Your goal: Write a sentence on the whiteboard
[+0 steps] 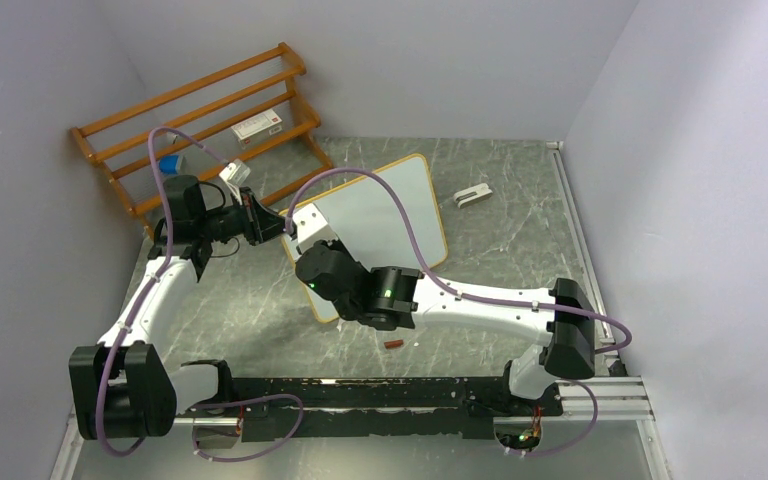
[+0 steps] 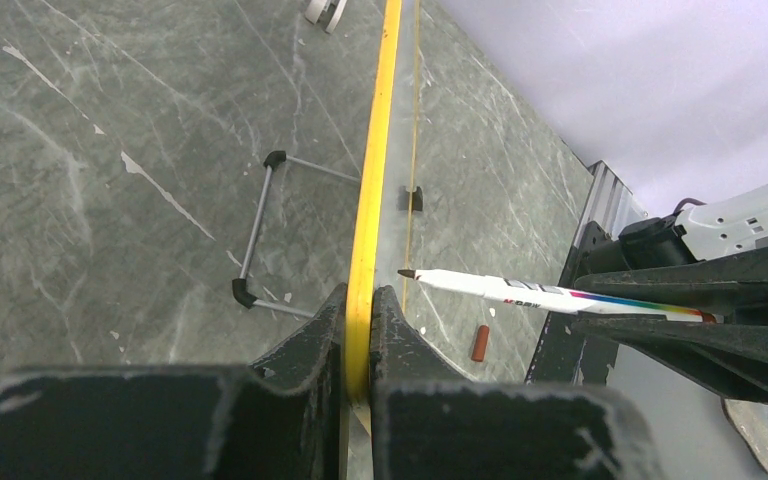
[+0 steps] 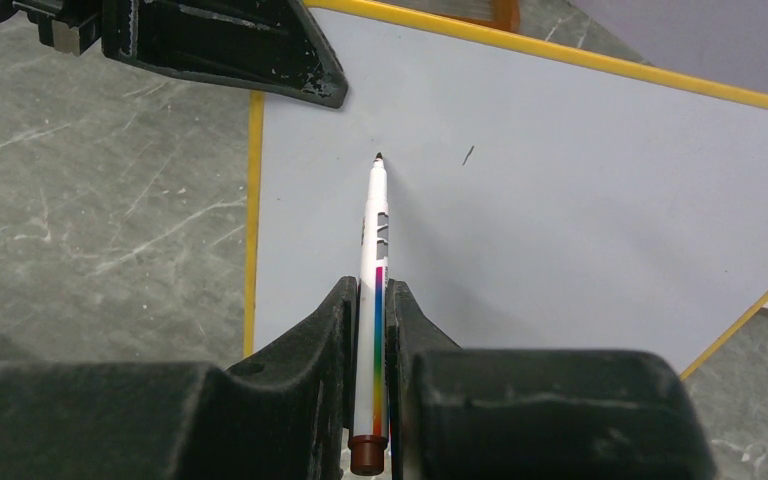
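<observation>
The whiteboard (image 1: 390, 215) stands tilted on the table, its white face (image 3: 560, 200) blank except for one short dark stroke (image 3: 468, 154); no words of the sentence show. My left gripper (image 2: 359, 295) is shut on the board's yellow frame edge (image 2: 375, 180), at its far left corner. My right gripper (image 3: 365, 285) is shut on a white marker (image 3: 373, 240) with a rainbow stripe. The marker's dark tip points at the board's upper left area, very near the surface; I cannot tell if it touches. The marker also shows in the left wrist view (image 2: 530, 292).
A red-brown marker cap (image 1: 393, 344) lies on the table near the right arm. An orange-brown slatted rack (image 1: 200, 110) stands at the back left. A small white object (image 1: 472, 196) lies right of the board. The board's wire stand (image 2: 260, 230) rests behind it.
</observation>
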`<state>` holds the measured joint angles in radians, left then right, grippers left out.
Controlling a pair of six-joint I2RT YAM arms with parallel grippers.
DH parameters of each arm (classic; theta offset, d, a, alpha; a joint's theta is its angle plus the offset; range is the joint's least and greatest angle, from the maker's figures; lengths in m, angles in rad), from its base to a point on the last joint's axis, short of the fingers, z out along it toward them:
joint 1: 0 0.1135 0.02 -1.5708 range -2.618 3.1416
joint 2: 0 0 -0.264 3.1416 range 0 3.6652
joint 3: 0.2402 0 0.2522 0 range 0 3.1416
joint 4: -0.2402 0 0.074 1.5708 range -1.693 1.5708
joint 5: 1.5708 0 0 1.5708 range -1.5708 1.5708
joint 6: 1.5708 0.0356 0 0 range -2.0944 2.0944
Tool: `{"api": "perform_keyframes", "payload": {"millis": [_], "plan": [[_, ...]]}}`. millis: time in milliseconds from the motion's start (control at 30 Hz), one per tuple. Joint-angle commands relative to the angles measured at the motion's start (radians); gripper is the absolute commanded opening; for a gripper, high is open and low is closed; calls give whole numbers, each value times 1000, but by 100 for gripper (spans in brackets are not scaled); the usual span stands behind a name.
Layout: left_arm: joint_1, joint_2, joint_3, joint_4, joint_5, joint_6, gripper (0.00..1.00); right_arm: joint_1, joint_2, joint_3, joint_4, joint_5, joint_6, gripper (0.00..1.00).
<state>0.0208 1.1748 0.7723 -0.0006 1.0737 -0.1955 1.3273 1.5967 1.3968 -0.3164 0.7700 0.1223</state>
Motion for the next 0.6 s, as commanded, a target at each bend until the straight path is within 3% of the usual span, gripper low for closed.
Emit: {"api": "perform_keyframes", "payload": {"millis": [0, 567], "plan": [[-15, 36, -27, -116, -85, 105, 5, -11, 6, 35, 32, 10, 2, 0], [-15, 43, -28, -109, -72, 102, 5, -30, 37, 54, 29, -14, -1, 0]]}}
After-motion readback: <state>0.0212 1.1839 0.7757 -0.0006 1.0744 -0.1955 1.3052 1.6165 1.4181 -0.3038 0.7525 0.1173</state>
